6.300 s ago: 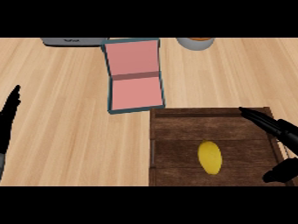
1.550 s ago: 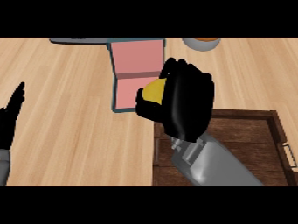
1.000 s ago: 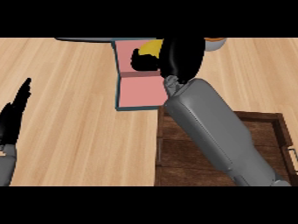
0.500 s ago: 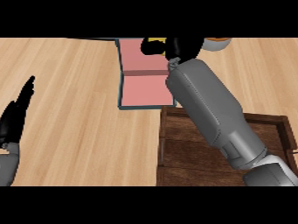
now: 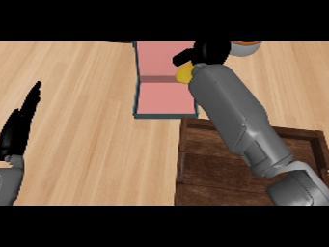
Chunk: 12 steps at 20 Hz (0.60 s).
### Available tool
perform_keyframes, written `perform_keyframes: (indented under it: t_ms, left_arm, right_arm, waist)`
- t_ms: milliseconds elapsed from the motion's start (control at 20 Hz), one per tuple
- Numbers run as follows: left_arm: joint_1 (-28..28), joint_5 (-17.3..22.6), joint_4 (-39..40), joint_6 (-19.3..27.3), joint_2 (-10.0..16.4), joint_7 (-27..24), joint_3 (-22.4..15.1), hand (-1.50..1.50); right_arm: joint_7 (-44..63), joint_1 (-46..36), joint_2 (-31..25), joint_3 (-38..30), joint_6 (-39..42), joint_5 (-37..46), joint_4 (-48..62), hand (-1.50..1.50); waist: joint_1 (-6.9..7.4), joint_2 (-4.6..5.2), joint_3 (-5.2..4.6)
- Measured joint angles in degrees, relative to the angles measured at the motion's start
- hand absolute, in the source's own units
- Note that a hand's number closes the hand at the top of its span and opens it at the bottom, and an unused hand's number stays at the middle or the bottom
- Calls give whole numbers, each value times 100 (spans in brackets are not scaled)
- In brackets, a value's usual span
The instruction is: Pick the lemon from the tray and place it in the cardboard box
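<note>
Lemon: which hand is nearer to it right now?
Right. The right hand has let go of the lemon over the cardboard box; the left hand rests open by the view's left edge, far from it.

Your grey right forearm [image 5: 231, 111] stretches far forward, black right hand [image 5: 208, 52] at its tip; your black left hand [image 5: 20, 126] rests open, fingers up, at left.

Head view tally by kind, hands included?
Lemon: 1
Cardboard box: 1
Wooden tray: 1
Round vessel at top edge: 1
Hands: 2, left hand and right hand
Total: 6
</note>
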Motion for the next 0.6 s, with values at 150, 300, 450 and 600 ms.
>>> perform_keyframes:
  t_ms: [150, 300, 450, 600]
  left_arm:
    - [-72, -23, 45, 4, -7, 12, -8, 0]
    - [-68, -24, 122, 8, 8, -37, 27, 0]
    - [21, -22, 94, 15, -13, -69, 28, 0]
    - [52, 15, 91, -22, 60, -61, 109, 0]
  right_arm:
    - [-356, -90, 0, -63, -367, -121, 204, -150]
    - [-740, -103, -2, -62, -854, -186, 267, -150]
    - [-1023, -130, -7, -132, -1367, -232, 300, -150]
    - [-1298, -83, -12, -232, -1812, -385, 171, -150]
  waist:
    - [7, 12, 1]
    - [-22, -3, 1]
    - [-50, -23, 1]
    - [-137, -63, 2]
